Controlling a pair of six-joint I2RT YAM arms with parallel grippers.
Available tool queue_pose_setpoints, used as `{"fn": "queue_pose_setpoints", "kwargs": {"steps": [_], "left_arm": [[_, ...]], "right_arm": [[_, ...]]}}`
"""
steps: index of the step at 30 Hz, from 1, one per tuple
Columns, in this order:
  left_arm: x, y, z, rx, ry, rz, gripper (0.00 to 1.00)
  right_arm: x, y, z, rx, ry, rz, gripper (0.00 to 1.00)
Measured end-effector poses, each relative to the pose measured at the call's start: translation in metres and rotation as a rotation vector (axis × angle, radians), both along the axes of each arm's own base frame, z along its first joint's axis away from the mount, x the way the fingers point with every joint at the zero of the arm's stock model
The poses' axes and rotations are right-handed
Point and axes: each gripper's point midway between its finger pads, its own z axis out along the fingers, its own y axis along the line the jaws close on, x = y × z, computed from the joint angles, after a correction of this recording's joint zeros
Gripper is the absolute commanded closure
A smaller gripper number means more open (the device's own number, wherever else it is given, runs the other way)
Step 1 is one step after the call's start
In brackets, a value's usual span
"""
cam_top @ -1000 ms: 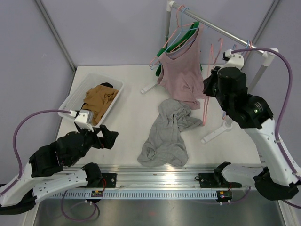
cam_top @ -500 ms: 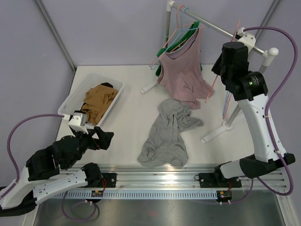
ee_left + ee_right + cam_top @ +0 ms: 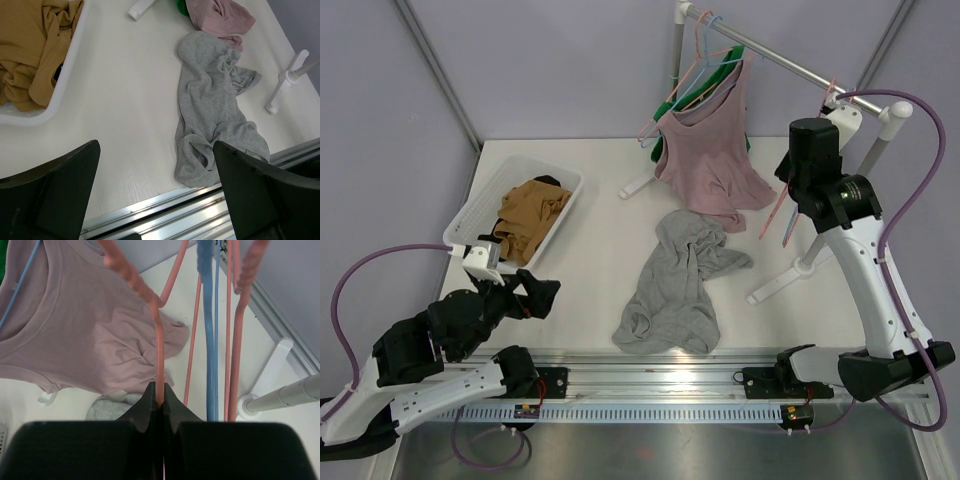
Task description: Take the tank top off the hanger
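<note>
Right arm (image 3: 840,200): shifted sideways near the right end of the rail (image 3: 770,58).
Right jaws: pressed together on the thin bar of a bare coral hanger (image 3: 158,340).
Left jaws: spread wide, empty, well above the desk (image 3: 600,220).
Mauve tank top (image 3: 708,150): hangs from the rail, well left of your grip, untouched.
Handling: likely you should settle this bare hanger, let go, then work the tank top's straps off one at a time without tugging the rack.

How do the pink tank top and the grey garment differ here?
The pink tank top hangs from the rail; the grey garment lies on the table. The tank top is spread out, the grey garment crumpled. Both are soft cloth.
</note>
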Motion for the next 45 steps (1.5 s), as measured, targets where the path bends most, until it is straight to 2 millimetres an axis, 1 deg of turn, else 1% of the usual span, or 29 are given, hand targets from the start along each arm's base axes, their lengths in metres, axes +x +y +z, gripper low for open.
{"fn": "queue_pose_setpoints", "kwargs": {"steps": [2,3,5,6,10,12,13,16,17,18,20,23,27,31,34,36,38,40,42,45], "left_arm": [[0.000,0.000,0.000,0.001,0.001,0.000,0.01],[0.000,0.000,0.000,0.002,0.001,0.000,0.01],[0.000,-0.001,-0.001,0.004,0.002,0.000,0.01],[0.000,-0.001,-0.001,0.006,0.003,0.000,0.01],[0.001,-0.003,-0.003,0.019,0.010,-0.001,0.01],[0.002,-0.004,-0.003,0.025,0.013,-0.001,0.01],[0.002,-0.005,-0.004,0.030,0.015,-0.001,0.01],[0.004,-0.007,-0.006,0.045,0.023,-0.001,0.01],[0.005,-0.009,-0.007,0.055,0.029,-0.001,0.01],[0.006,-0.012,-0.009,0.066,0.035,-0.001,0.01],[0.010,-0.020,-0.013,0.096,0.053,-0.005,0.01],[0.018,-0.042,-0.022,0.137,0.087,-0.019,0.01],[0.029,-0.082,-0.043,0.195,0.151,-0.065,0.01],[0.038,-0.125,-0.067,0.227,0.210,-0.121,0.01],[0.044,-0.153,-0.084,0.241,0.244,-0.160,0.01],[0.049,-0.170,-0.095,0.252,0.262,-0.177,0.01],[0.055,-0.186,-0.106,0.276,0.280,-0.182,0.01],[0.063,-0.201,-0.115,0.298,0.290,-0.182,0.01],[0.073,-0.218,-0.121,0.317,0.289,-0.181,0.01],[0.087,-0.240,-0.133,0.354,0.287,-0.183,0.01]], "right_arm": [[-0.005,-0.002,0.003,0.004,-0.013,0.001,0.94],[-0.008,-0.002,0.005,0.007,-0.020,0.001,0.84],[-0.012,-0.003,0.010,0.014,-0.036,0.003,0.75],[-0.014,-0.004,0.013,0.016,-0.044,0.007,0.68],[-0.024,-0.003,0.019,0.030,-0.068,0.031,0.50],[-0.030,-0.001,0.023,0.038,-0.080,0.049,0.44],[-0.032,-0.001,0.026,0.041,-0.087,0.057,0.38],[-0.041,0.000,0.034,0.052,-0.111,0.084,0.28],[-0.044,0.001,0.036,0.056,-0.117,0.097,0.18],[-0.049,0.003,0.040,0.061,-0.126,0.114,0.16],[-0.058,0.005,0.049,0.071,-0.147,0.147,0.01],[-0.073,0.012,0.064,0.088,-0.185,0.222,0.01],[-0.100,0.022,0.087,0.105,-0.252,0.334,0.01],[-0.131,0.032,0.096,0.108,-0.287,0.459,0.01],[-0.154,0.042,0.088,0.117,-0.291,0.558,0.01],[-0.169,0.051,0.075,0.127,-0.284,0.634,0.01],[-0.182,0.060,0.057,0.145,-0.260,0.706,0.01],[-0.192,0.068,0.042,0.161,-0.238,0.766,0.00],[-0.200,0.075,0.030,0.178,-0.220,0.815,0.00],[-0.212,0.082,0.019,0.199,-0.207,0.874,0.01]]}}
